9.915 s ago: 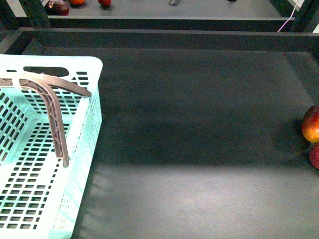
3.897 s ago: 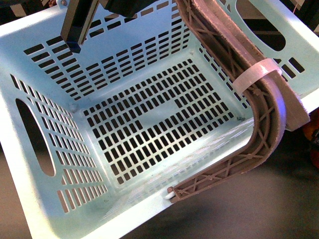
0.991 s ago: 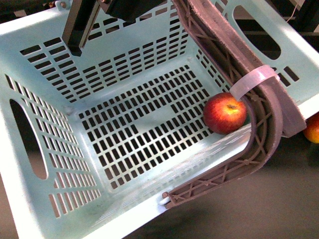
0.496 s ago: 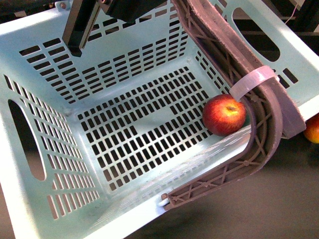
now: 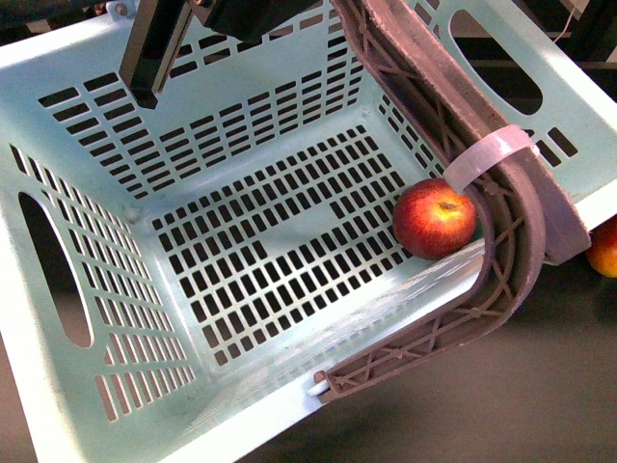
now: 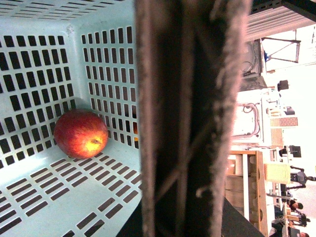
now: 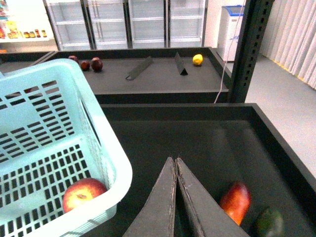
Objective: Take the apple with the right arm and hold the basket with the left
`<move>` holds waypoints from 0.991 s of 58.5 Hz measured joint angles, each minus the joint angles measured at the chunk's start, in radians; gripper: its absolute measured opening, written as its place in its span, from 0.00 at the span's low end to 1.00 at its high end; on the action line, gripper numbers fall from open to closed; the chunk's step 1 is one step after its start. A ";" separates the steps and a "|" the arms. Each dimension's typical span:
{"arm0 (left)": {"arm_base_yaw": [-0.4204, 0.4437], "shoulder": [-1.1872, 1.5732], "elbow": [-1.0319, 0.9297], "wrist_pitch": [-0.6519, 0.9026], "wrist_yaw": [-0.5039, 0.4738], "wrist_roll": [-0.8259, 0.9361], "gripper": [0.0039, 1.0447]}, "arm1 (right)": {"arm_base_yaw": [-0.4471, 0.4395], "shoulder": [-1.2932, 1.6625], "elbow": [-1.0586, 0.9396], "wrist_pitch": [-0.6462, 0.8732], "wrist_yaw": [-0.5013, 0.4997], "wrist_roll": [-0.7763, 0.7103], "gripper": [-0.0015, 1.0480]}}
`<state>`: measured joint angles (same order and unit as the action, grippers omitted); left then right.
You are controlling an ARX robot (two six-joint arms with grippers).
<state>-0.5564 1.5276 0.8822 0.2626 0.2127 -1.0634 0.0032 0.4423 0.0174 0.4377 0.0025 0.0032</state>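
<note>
The pale mint basket fills the front view, lifted and tilted. Its brownish handles, bound by a white tie, cross the right side. The deep red apple lies on the slotted floor in the corner under the handles. It also shows in the left wrist view and the right wrist view. My left gripper is shut on the handles, which hide its jaws. My right gripper is shut and empty, over the dark shelf floor beside the basket's rim.
A red-and-yellow-orange apple lies on the shelf right of the basket; it shows in the right wrist view next to a dark green fruit. A black post and a back shelf with fruit stand beyond.
The basket stood on the shelf at left, then was lifted and tilted, empty. Since then the apple has come to lie in it. Over the last second almost nothing moved.
</note>
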 joint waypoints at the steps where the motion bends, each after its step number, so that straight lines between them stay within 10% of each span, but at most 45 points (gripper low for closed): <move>1: 0.000 0.000 0.000 0.000 0.000 0.000 0.05 | 0.000 -0.005 0.000 -0.005 0.000 0.000 0.02; 58: 0.000 0.000 0.000 0.000 -0.001 0.000 0.05 | 0.000 -0.433 0.000 -0.435 0.000 0.000 0.02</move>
<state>-0.5564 1.5276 0.8822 0.2626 0.2115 -1.0630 0.0032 0.0097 0.0177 0.0032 0.0021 0.0032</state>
